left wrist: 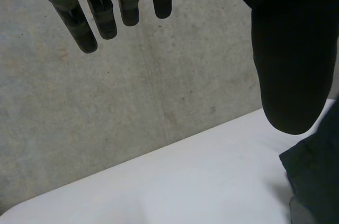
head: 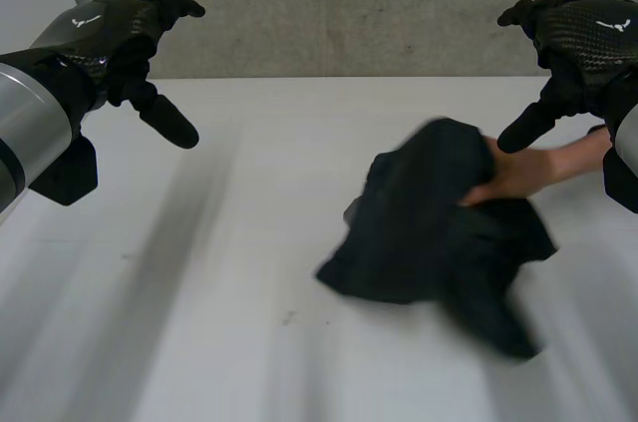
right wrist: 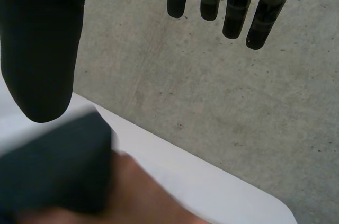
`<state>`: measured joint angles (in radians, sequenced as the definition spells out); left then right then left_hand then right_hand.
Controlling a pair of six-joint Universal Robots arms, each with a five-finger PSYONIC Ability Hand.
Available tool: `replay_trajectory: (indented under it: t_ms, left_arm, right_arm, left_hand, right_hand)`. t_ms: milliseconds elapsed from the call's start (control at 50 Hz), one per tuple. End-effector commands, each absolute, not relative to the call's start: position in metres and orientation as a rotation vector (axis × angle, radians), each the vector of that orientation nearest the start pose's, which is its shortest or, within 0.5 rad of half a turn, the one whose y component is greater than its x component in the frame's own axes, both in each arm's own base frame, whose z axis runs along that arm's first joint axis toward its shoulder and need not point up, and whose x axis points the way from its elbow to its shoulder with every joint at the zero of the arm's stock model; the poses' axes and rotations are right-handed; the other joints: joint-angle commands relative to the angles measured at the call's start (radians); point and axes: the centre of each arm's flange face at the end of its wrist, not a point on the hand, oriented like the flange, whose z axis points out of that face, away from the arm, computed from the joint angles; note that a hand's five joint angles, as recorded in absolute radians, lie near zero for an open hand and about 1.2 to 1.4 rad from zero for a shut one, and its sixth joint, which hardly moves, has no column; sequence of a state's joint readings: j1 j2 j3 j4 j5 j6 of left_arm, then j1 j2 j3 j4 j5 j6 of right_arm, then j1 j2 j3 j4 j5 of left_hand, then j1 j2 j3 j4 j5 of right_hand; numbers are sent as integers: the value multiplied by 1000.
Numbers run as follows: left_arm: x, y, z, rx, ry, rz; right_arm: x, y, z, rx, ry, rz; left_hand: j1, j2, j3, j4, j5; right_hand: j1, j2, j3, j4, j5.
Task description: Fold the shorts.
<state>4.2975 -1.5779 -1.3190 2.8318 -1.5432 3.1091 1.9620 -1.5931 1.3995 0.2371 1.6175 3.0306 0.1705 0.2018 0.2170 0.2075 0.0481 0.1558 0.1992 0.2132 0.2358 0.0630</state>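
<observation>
My left hand (head: 118,31) hangs above the left side of the table (head: 199,302), fingers straight and relaxed, holding nothing; my right hand (head: 583,43) hangs the same way on the right, open and empty, its thumb just above the shorts (head: 424,232); the shorts lie in a dark crumpled heap right of the table's middle, nearer my right hand and well apart from my left; a person's hand (head: 518,175) reaches in from the right and grips them at their far edge. As I judge it, folding has not begun, and the step in hand is to wait; I should keep both hands high until that hand is off the cloth, then come down on the heap from both sides, find the waistband and spread the cloth flat before any fold, since creases set in a heap will spoil it. By count: two robot hands, one pair of shorts, one person's hand, one table.
</observation>
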Motion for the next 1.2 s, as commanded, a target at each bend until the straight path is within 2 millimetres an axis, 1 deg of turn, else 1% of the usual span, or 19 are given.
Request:
replay_trajectory:
  t_ms: [20, 120, 340, 460, 540, 620, 640, 700, 720, 780, 800, 840, 860, 900, 960, 980, 1060, 1100, 1200]
  left_arm:
    - [-243, -217, 352, 529, 2523, -2319]
    - [-244, -221, 349, 533, 2535, -2304]
    - [-251, -236, 327, 550, 2596, -2207]
    - [-254, -243, 316, 617, 2584, -2138]
    - [-255, -245, 306, 684, 2578, -2062]
    - [-253, -238, 295, 720, 2627, -1937]
    - [-252, -236, 293, 715, 2639, -1911]
    - [-247, -230, 287, 690, 2657, -1840]
    - [-245, -229, 285, 679, 2658, -1825]
    - [-238, -227, 280, 640, 2643, -1781]
    - [-235, -227, 280, 627, 2639, -1778]
    - [-229, -223, 275, 605, 2644, -1746]
    - [-226, -223, 271, 595, 2649, -1728]
    - [-216, -223, 266, 550, 2650, -1702]
    - [-204, -225, 264, 486, 2635, -1708]
    - [-196, -225, 263, 448, 2619, -1723]
    - [-185, -224, 262, 384, 2565, -1788]
    - [-183, -223, 263, 371, 2545, -1817]
    - [-180, -218, 264, 354, 2529, -1839]
  right_arm:
    - [229, -221, 346, -498, 2101, -2047]
    - [229, -221, 346, -499, 2102, -2048]
    - [230, -221, 342, -512, 2111, -2031]
    - [233, -222, 337, -553, 2111, -2007]
    - [238, -220, 333, -613, 2092, -1968]
    - [246, -213, 326, -756, 2060, -1912]
    - [250, -209, 320, -838, 2040, -1883]
    - [258, -202, 309, -968, 2006, -1833]
    - [263, -198, 301, -1040, 1985, -1796]
    - [275, -191, 290, -1119, 1947, -1727]
    - [285, -185, 282, -1160, 1918, -1669]
    - [298, -177, 272, -1205, 1890, -1608]
    - [311, -169, 264, -1244, 1858, -1564]
    - [323, -162, 256, -1269, 1832, -1526]
    - [343, -154, 239, -1272, 1804, -1451]
    - [349, -153, 235, -1262, 1798, -1435]
    - [372, -152, 216, -1205, 1771, -1368]
    - [386, -150, 203, -1191, 1759, -1327]
    - [408, -141, 180, -1225, 1739, -1267]
  left_hand:
    - [5, -26, -42, -32, -47]
    - [5, -26, -42, -32, -47]
    - [8, -24, -39, -29, -44]
    - [11, -21, -36, -26, -41]
    - [17, -15, -30, -20, -36]
    - [14, -18, -33, -23, -38]
    - [14, -18, -33, -23, -38]
    - [14, -18, -33, -23, -38]
    - [14, -18, -33, -23, -38]
    - [17, -15, -30, -20, -36]
    - [17, -15, -30, -20, -36]
    - [20, -12, -27, -17, -33]
    - [20, -12, -27, -17, -33]
    - [20, -12, -27, -17, -33]
    - [17, -15, -30, -20, -36]
    - [17, -15, -30, -20, -36]
    - [25, -6, -21, -12, -27]
    - [25, -6, -21, -12, -27]
    - [25, -6, -21, -12, -27]
  right_hand:
    - [19, -25, -39, -61, -63]
    - [19, -25, -39, -61, -63]
    - [19, -25, -39, -61, -63]
    - [19, -25, -39, -61, -63]
    - [19, -25, -39, -61, -63]
    - [19, -25, -39, -61, -63]
    - [19, -25, -39, -61, -63]
    - [19, -25, -39, -61, -63]
    - [19, -25, -39, -61, -63]
    - [19, -25, -39, -61, -63]
    - [19, -25, -39, -61, -63]
    - [19, -25, -39, -61, -63]
    - [19, -25, -39, -61, -63]
    - [19, -25, -39, -61, -63]
    - [19, -25, -39, -61, -63]
    - [19, -25, -39, -61, -63]
    - [26, -17, -31, -54, -56]
    - [29, -14, -28, -51, -53]
    - [55, 12, -2, -25, -26]
